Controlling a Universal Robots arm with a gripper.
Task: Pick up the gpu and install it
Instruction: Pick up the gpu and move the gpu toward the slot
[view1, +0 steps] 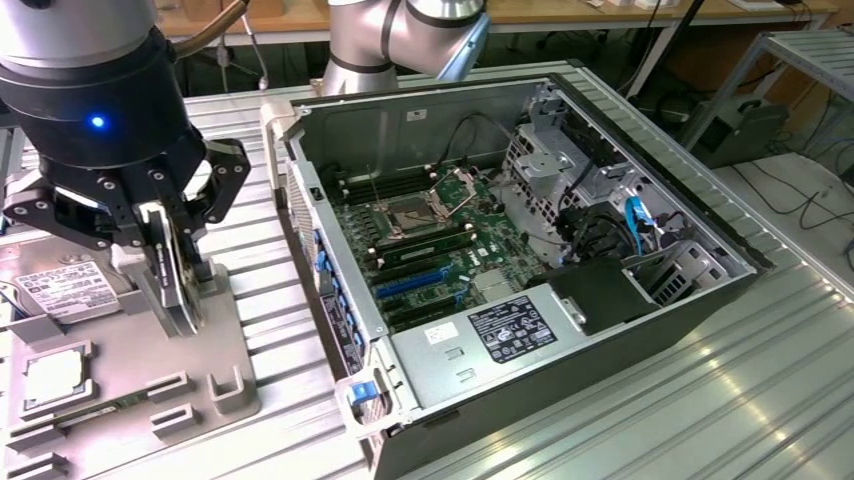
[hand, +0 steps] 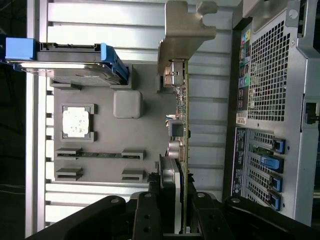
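Note:
The gpu (view1: 180, 292) is a thin dark card held on edge over the grey parts tray (view1: 234, 385) at the exterior view's left. My gripper (view1: 171, 250) is shut on its upper part, with black fingers on both faces. In the wrist view the gpu (hand: 183, 125) runs edge-on away from my gripper (hand: 172, 182), its silvery bracket (hand: 184, 30) at the far end. Whether the card's lower edge still touches the tray I cannot tell. The open computer case (view1: 641, 200) lies to the exterior view's right, with the motherboard (view1: 441, 235) and blue expansion slots (view1: 407, 285) exposed.
On the tray sit a hard drive with a white label (view1: 64, 292), a square CPU chip (view1: 54, 375) and a memory stick (hand: 100, 155). The case's rear panel (hand: 270, 95) stands close beside the card. The arm's base (view1: 387, 40) rises behind the case.

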